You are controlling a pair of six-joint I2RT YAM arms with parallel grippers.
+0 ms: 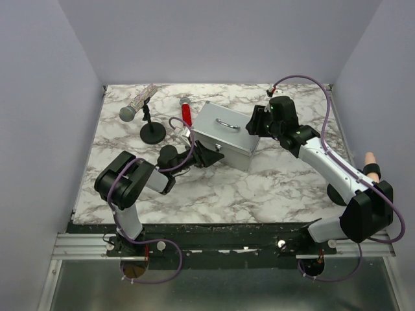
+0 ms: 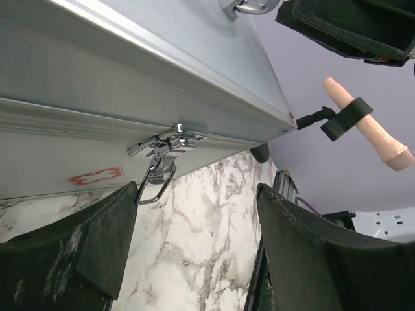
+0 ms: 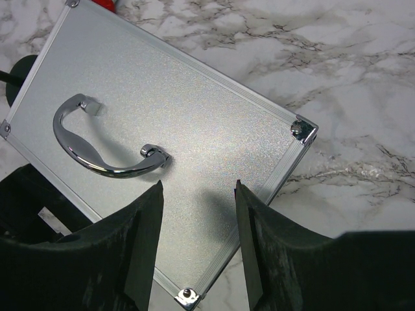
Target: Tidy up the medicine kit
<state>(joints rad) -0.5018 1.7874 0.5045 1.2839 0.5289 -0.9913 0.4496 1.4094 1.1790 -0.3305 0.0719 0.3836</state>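
Note:
The medicine kit [image 1: 224, 136] is a grey metal box with its lid down, standing mid-table. Its chrome handle [image 3: 104, 146] lies flat on the lid [image 3: 194, 110]. My left gripper [image 1: 211, 156] is open at the box's front face; in the left wrist view the gripper [image 2: 196, 189] has only marble between its fingers. The chrome latch [image 2: 162, 152] sits just above the left fingertip [image 2: 126, 201], with a small red mark [image 2: 96, 176] beside it. My right gripper [image 1: 255, 122] hovers open over the lid's right end, its fingertips [image 3: 154, 201] astride the lid's near corner, holding nothing.
A microphone [image 1: 137, 103] on a black round-based stand [image 1: 152, 133] is to the left of the box. A red-handled item [image 1: 186, 111] lies by the box's back left corner. A peach-coloured grip in a black strap [image 1: 370, 162] sticks out past the table's right edge.

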